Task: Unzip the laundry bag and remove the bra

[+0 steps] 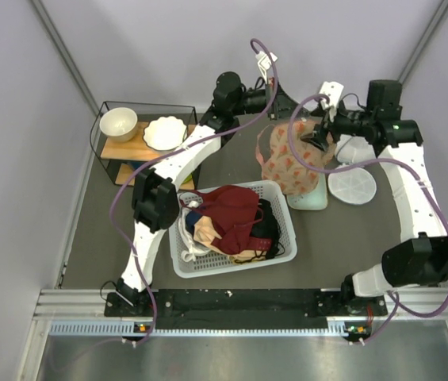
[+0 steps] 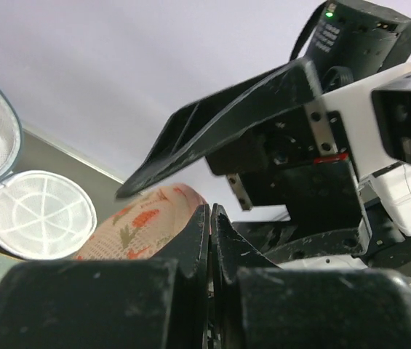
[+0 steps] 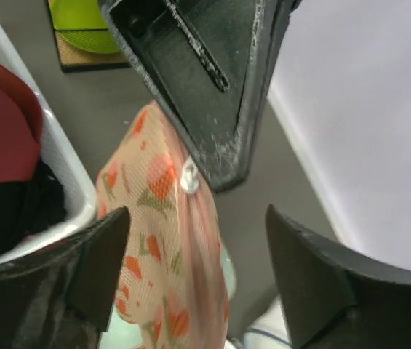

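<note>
Laundry bag (image 1: 291, 163) above mint tray (image 1: 309, 202), beside white basket (image 1: 287, 218)

**Legible Markings: None**

No text, brand or number can be read. In the left wrist view, the black plastic motor housing (image 2: 340, 33) beside a green indicator light (image 2: 329, 12) bears small white print, too small to decipher.

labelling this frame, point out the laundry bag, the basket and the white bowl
laundry bag (image 1: 277, 168), top external view, left part of the flowered fabric
basket (image 1: 231, 267), top external view, near rim
white bowl (image 1: 118, 122), top external view, inside of the bowl
</note>
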Available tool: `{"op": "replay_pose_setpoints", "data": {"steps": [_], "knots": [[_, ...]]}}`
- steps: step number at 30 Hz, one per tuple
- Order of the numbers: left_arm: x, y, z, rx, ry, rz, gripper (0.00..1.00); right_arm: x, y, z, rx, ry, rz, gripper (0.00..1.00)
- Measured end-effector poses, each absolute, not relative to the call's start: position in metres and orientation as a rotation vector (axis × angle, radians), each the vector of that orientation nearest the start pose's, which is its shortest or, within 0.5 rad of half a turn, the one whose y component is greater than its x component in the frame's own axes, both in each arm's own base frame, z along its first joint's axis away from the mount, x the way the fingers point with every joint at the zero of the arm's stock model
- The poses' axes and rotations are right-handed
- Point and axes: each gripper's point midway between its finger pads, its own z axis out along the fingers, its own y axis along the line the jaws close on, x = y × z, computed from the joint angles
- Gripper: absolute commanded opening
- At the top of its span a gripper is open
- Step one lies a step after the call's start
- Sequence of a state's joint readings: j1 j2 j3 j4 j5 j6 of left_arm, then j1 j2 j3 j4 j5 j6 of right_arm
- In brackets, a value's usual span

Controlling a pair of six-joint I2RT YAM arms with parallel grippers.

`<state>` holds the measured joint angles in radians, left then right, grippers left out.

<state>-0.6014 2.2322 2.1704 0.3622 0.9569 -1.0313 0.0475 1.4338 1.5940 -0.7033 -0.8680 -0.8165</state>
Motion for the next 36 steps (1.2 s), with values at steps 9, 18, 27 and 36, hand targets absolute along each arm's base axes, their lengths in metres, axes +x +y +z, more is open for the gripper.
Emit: {"op": "replay_pose_setpoints", "data": {"steps": [9, 18, 27, 36], "knots": [[0.385, -0.463, 0.375, 0.637, 1.611, -1.896, 0.00, 0.380, 0.135, 0.314, -1.204, 1.611, 0.383, 0.00], [0.405, -0.439, 0.371, 0.515, 1.672, -1.848, 0.00, 0.349, 0.107, 0.334, -1.043, 1.548, 0.189, 0.00], [0.414, -0.415, 0.374, 0.400, 1.739, -1.785, 0.00, 0.339, 0.085, 0.364, -0.674, 1.386, 0.122, 0.00], [0.411, -0.416, 0.364, 0.382, 1.810, -1.788, 0.00, 0.314, 0.064, 0.317, -0.223, 1.321, 0.262, 0.00]]}}
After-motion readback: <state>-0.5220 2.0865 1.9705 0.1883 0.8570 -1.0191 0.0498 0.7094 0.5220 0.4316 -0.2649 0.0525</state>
